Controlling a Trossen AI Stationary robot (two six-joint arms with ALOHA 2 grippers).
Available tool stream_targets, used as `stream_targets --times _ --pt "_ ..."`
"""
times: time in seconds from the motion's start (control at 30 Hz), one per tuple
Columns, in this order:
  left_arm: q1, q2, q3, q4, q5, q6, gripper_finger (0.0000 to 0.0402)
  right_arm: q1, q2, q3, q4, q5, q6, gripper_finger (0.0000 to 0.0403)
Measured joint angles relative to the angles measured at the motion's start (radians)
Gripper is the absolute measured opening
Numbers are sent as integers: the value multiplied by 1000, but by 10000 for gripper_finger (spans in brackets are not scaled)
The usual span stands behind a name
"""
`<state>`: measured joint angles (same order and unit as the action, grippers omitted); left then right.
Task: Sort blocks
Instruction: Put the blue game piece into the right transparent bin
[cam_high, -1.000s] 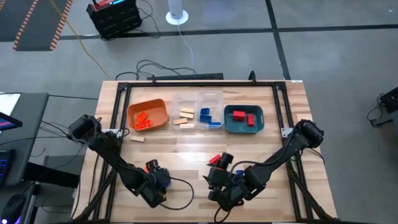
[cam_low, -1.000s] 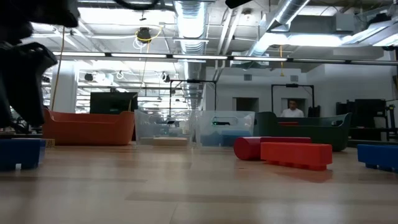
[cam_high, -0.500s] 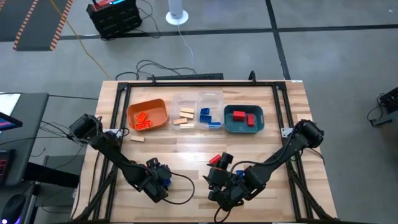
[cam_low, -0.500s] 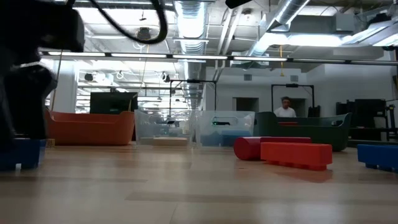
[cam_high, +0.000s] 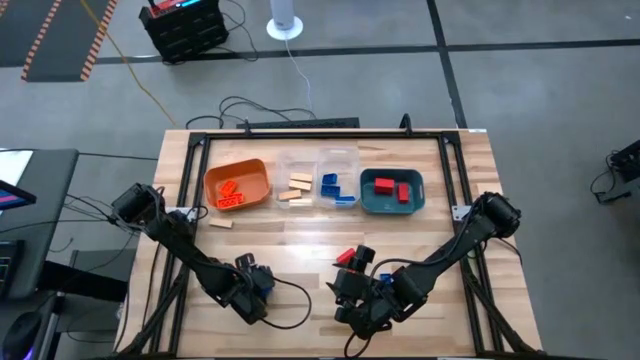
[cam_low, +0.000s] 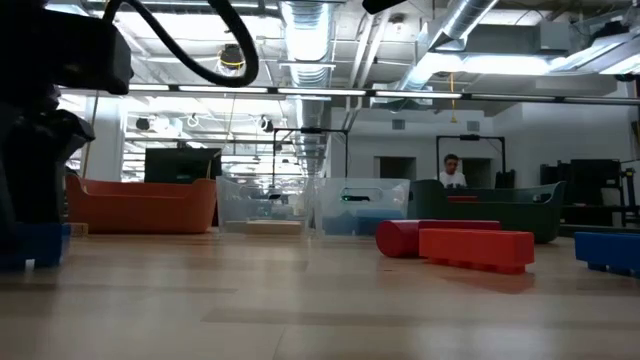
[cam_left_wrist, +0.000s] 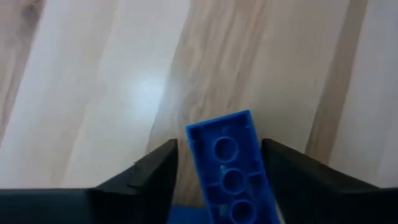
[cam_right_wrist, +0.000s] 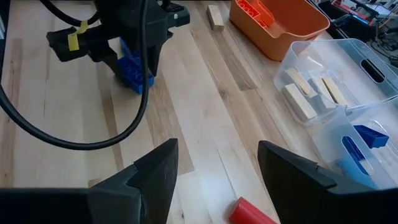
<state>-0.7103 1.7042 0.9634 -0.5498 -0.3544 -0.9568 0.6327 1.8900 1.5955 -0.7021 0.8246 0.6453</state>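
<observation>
On the pale wooden table, the orange plastic tray sits at the far edge. Well nearer than it, the left gripper stands parted around a blue studded brick, fingers not visibly touching it. The right gripper hovers open, empty, farther right.

Glossy plastic blue block, smooth pale wood table, clear plastic tray

an orange tray, two clear trays and a teal tray line the wooden desk; a person stands beyond.
</observation>
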Motion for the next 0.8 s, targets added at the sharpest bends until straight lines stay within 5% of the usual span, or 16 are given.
stream_targets --times 0.27,0.5,0.8 --pt "15 -2 0 0 44 45 131 0 0 0 0 0 0 254" --pt "22 -20 28 -48 36 90 134 0 0 -1 0 0 -3 254" --pt "88 -156 71 -88 -127 229 136 27 -11 -1 -101 40 23 254"
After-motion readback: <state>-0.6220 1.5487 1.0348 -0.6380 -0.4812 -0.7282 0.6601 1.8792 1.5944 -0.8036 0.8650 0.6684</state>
